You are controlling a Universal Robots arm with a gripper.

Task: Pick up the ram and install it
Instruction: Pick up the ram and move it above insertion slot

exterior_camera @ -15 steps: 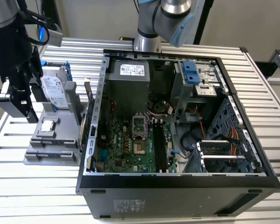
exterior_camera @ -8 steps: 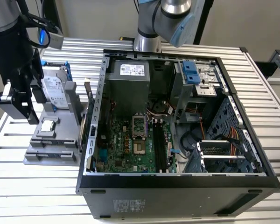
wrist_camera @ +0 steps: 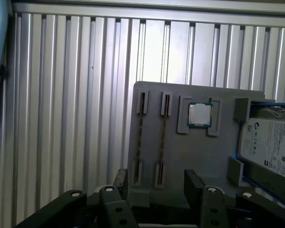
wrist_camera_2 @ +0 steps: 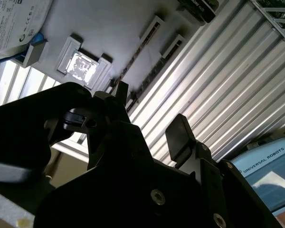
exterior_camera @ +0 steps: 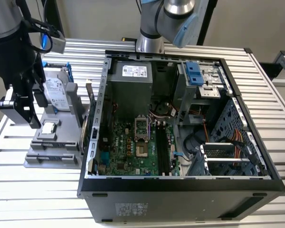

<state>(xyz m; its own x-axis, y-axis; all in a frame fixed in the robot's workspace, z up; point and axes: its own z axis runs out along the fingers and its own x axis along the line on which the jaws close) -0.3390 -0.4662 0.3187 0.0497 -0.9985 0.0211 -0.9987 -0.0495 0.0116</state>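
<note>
My black gripper (exterior_camera: pixel 26 116) hangs over the grey parts holder (exterior_camera: pixel 38 159) at the exterior view's left, outside the computer case. In both wrist views its two fingers stand apart, open, with nothing between them (wrist_camera: pixel 156 178) (wrist_camera_2: pixel 149 107). The ram (wrist_camera: pixel 139 137) shows as a thin dark strip standing on edge in one of the holder's two long slots, just beyond the fingertips (wrist_camera: pixel 118 179). The second wrist view shows the same strip (wrist_camera_2: pixel 140 54). A second strip like it sits in the neighbouring slot (wrist_camera: pixel 162 137). The motherboard's long black slots (exterior_camera: pixel 162 148) lie inside the case.
A silver hard drive (exterior_camera: pixel 54 90) with blue rails and a small square processor chip (exterior_camera: pixel 48 127) share the holder. The open computer case (exterior_camera: pixel 180 183) takes up the middle of the ribbed metal table (exterior_camera: pixel 38 199). The arm's base (exterior_camera: pixel 149 38) stands behind the case. A blue tablet (wrist_camera_2: pixel 268 171) lies nearby.
</note>
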